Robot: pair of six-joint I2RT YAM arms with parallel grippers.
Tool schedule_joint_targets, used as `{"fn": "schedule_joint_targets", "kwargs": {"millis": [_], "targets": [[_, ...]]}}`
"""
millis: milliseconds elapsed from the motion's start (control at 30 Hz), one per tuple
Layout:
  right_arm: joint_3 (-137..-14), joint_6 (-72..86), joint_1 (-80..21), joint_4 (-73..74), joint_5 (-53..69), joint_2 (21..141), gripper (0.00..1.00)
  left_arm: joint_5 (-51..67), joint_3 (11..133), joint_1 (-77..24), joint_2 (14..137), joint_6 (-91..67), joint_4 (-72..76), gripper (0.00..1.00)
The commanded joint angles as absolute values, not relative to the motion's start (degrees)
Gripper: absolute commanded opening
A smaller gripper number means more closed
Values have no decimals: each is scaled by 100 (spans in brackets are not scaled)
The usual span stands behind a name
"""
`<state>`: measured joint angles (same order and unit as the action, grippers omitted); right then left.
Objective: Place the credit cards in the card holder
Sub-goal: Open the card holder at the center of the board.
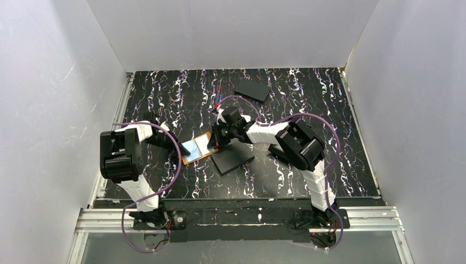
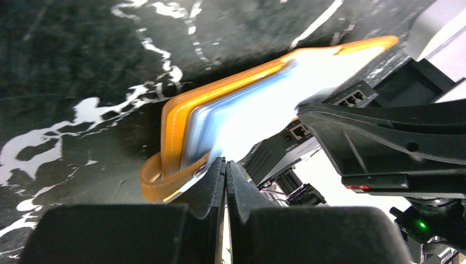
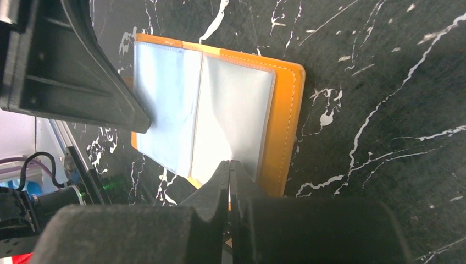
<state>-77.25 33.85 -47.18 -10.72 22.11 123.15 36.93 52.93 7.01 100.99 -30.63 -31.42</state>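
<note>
The orange card holder (image 1: 198, 149) lies open on the black marbled table, its pale blue-grey clear sleeves facing up (image 3: 220, 110). My right gripper (image 3: 229, 163) is shut, and a fold of the near sleeve rises into its tips. My left gripper (image 2: 225, 162) is shut, with its tips against the sleeve edge beside the orange clasp tab (image 2: 156, 184). In the top view the grippers meet the holder from opposite sides, left (image 1: 180, 147) and right (image 1: 216, 142). No credit card shows clearly. A small red and blue thing (image 1: 218, 99) lies behind the right wrist, and I cannot tell what it is.
A flat black rectangle (image 1: 235, 158) lies just right of the holder, under the right arm. A second black rectangle (image 1: 251, 89) sits at the back of the table. White walls close in the left, right and back sides.
</note>
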Motion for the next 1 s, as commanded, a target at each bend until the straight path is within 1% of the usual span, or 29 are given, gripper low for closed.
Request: {"fn": "schedule_joint_targets", "kwargs": {"millis": [0, 267, 567, 967], "targets": [[-8162, 3064, -4778, -321, 2285, 12056, 9, 4194, 5283, 721, 9667, -2976, -2789, 0], [-8660, 3161, -4851, -273, 2510, 12076, 14, 4377, 5392, 695, 9528, -3110, -2744, 0], [-8725, 3132, -4922, -237, 2559, 11968, 21, 4454, 5361, 635, 9310, -3211, -2724, 0], [-8865, 3079, -5040, -159, 2558, 11790, 34, 4409, 5442, 459, 9201, -3295, -2732, 0]]}}
